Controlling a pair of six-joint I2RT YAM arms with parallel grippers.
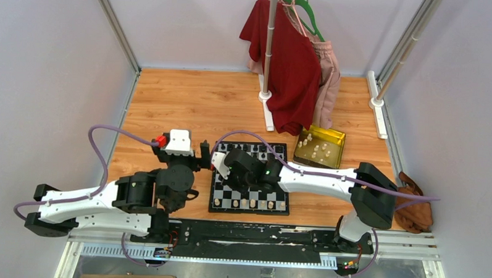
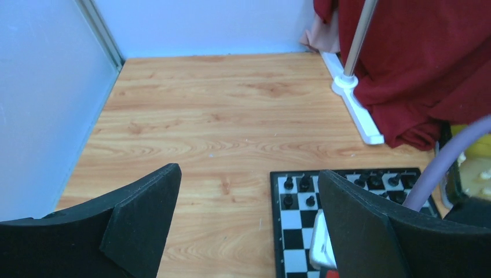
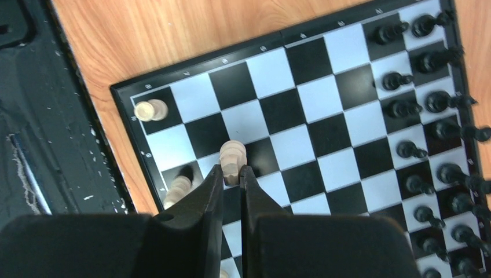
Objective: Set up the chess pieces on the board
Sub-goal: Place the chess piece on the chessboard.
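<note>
Right gripper (image 3: 231,172), pinching one pale chessman (image 3: 233,153): I'd lower it plumb, centred on its board (image 3: 288,70) square; left gripper (image 2: 249,200) agape, empty.

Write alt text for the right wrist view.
The right gripper pinches a pale chess piece over the checkered board, near its edge. Black chessmen stand in two rows along the right side; another pale piece stands on a corner square.
</note>
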